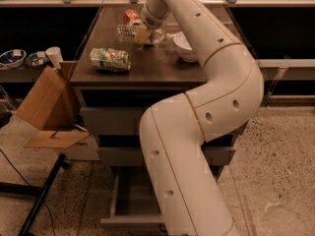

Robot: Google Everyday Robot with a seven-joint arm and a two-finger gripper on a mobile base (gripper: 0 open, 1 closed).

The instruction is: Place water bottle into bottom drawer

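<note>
The water bottle (127,31) lies on its side near the back of the dark tabletop (147,70), clear and ribbed. My gripper (143,34) is down at the bottle's middle, at the end of the long white arm (216,97), and covers part of it. The bottom drawer (129,204) stands pulled out at floor level under two closed grey drawers. The arm hides its right half.
A crushed green-and-white can (110,59) lies at the table's front left. A red-orange can (131,15) sits behind the bottle, and a white bowl (185,46) to its right. A cardboard box (47,104) and a black stand leg (42,200) are left of the drawers.
</note>
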